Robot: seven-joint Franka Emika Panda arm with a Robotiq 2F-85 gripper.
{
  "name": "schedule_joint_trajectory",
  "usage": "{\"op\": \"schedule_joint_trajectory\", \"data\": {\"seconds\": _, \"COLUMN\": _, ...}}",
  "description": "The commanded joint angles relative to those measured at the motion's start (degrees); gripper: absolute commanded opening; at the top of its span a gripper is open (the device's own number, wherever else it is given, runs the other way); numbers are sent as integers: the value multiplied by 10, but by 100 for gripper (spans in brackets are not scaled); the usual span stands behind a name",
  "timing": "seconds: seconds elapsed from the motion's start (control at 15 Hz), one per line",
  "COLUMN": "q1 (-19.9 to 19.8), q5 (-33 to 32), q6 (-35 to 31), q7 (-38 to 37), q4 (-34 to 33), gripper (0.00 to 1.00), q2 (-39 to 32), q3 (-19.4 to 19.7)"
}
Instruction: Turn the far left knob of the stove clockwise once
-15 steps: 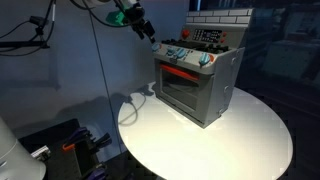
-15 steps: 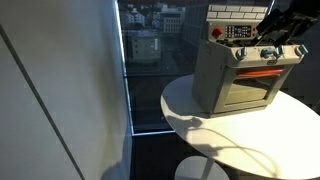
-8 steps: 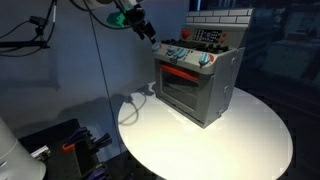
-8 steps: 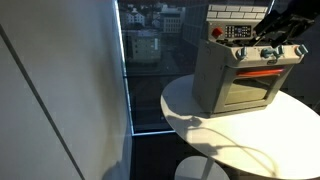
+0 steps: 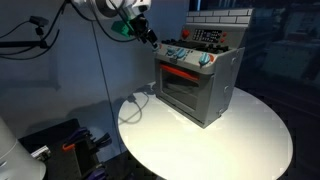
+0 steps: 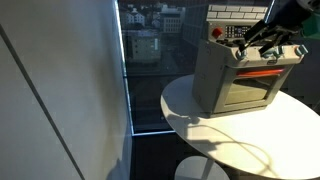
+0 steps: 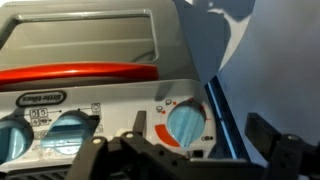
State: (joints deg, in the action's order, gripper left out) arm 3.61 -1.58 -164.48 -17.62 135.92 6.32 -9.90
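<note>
Here's the far left knob (image 7: pixel 186 125), a pale blue dial with a red mark at its rim. It sits at the very end of the toy stove's (image 5: pixel 196 85) control strip, right by the corner of the casing. The wrist view is upside down, so the strip lies below the red door handle (image 7: pixel 80 72), and more blue knobs (image 7: pixel 65 131) run along the panel to the other side. The gripper (image 7: pixel 186 160) hangs just in front of that end knob, jaws spread wide with nothing between them; whether a finger touches the dial, I cannot tell. In both exterior views the gripper (image 5: pixel 150 36) (image 6: pixel 262 42) hovers at the stove's (image 6: pixel 238 80) upper front corner, up by the control panel. The stove stands on a round white table (image 5: pixel 255 135) (image 6: pixel 250 140). A thin cable (image 5: pixel 101 70) hangs down behind the arm, and a window onto city buildings (image 6: pixel 150 40) fills the background in an exterior view.
</note>
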Motion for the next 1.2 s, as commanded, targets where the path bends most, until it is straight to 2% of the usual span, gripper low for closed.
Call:
{"op": "schedule_joint_trajectory", "data": {"seconds": 0.0, "q1": 5, "q5": 8, "q6": -21, "q7": 3, "q4": -17, "gripper": 100, "q2": -27, "q3": -2}}
{"op": "schedule_joint_trajectory", "data": {"seconds": 0.67, "q1": 6, "q5": 7, "q6": -37, "q7": 1, "q4": -33, "gripper": 100, "q2": -40, "q3": -3}}
{"op": "schedule_joint_trajectory", "data": {"seconds": 0.8, "q1": 6, "q5": 6, "q6": -37, "q7": 0, "q4": -35, "gripper": 91, "q2": -40, "q3": -3}}
{"op": "schedule_joint_trajectory", "data": {"seconds": 1.13, "q1": 6, "q5": 6, "q6": -37, "q7": 0, "q4": -37, "gripper": 90, "q2": -40, "q3": -3}}
